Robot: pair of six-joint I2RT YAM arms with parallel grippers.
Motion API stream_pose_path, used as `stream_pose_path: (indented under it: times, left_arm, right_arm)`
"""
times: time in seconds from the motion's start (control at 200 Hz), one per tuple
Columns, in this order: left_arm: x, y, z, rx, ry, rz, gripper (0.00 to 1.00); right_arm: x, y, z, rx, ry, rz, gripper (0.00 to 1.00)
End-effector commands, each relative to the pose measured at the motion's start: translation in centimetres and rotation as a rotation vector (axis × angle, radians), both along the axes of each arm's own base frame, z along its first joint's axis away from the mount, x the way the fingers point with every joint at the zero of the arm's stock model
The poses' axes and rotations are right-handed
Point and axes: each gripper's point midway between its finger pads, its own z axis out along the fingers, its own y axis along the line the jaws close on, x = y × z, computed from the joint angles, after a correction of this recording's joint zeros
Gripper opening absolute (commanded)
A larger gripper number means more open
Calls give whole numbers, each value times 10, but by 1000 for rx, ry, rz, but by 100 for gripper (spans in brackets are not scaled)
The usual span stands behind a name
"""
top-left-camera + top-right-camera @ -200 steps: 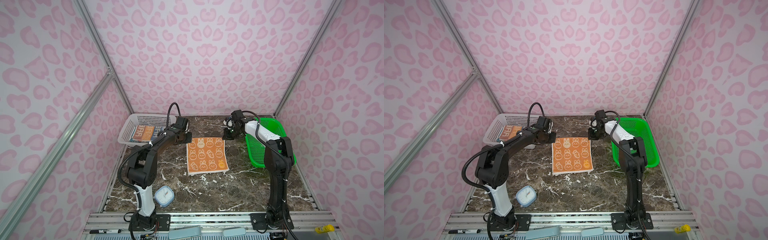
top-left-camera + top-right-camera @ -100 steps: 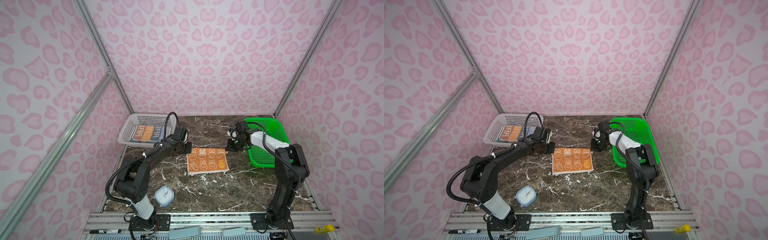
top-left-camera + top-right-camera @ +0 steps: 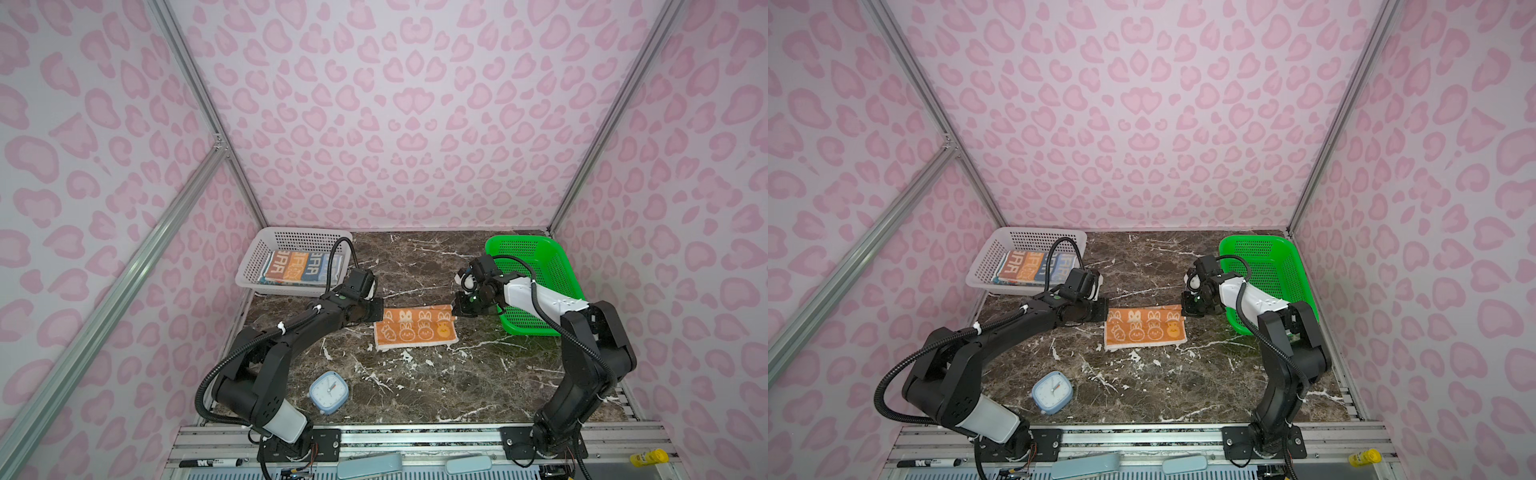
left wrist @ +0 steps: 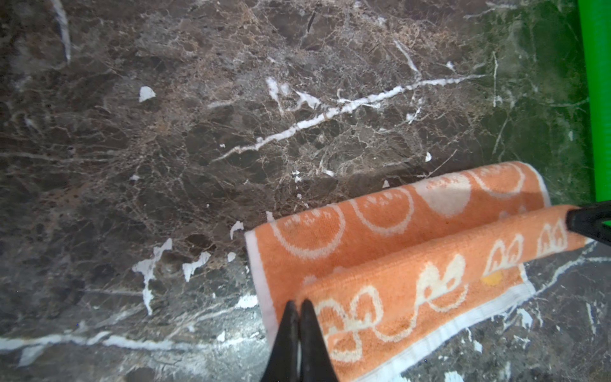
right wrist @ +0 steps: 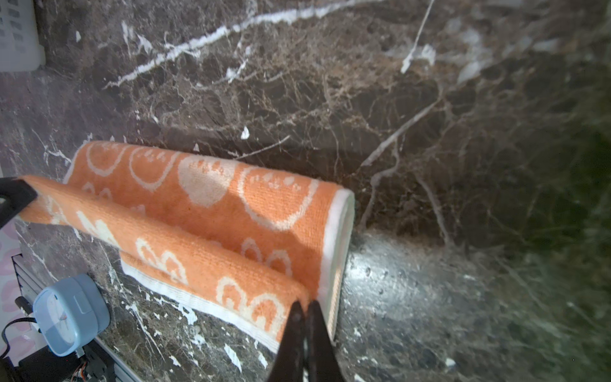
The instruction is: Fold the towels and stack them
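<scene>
**Both grippers pinch the orange towel, half folded on the table**

The left gripper [image 4: 298, 302] and the right gripper [image 5: 305, 302] are each closed tight on a corner of the orange towel [image 3: 415, 328]. They hold one edge raised and doubled over the rest (the fold is a loose, rounded roll in both wrist views). The lower layer lies flat on the marble table [image 3: 436, 382], between the white basket [image 3: 249, 270] and the green basket [image 3: 548, 266]. A folded block-printed towel [image 3: 299, 266], blue and orange, lies inside the white basket. A pale blue clock [image 3: 329, 392] stands near the front, well apart.
</scene>
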Motion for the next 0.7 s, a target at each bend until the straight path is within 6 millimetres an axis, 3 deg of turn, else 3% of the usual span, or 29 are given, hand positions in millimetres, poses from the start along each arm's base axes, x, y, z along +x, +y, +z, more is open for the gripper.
stream_pose_path:
  times: [0.0,0.12,0.315,0.555,0.695]
  left_arm:
    - [-5,1,-7,-5,-2,32,3]
    - [-14,3,-28,3,36,34,3]
    - [-19,7,-42,30,60,38,3]
    - [-11,9,-13,38,6,42,3]
    - [-18,7,-11,8,10,40,3]
  right_arm:
    - [-5,-6,-10,-32,7,-21,0]
    - [-12,-6,-24,-41,28,-21,0]
    - [-17,-7,-35,-48,51,-22,0]
    - [-14,-8,-9,-41,1,-24,0]
    - [-20,-12,-6,-54,-5,-24,0]
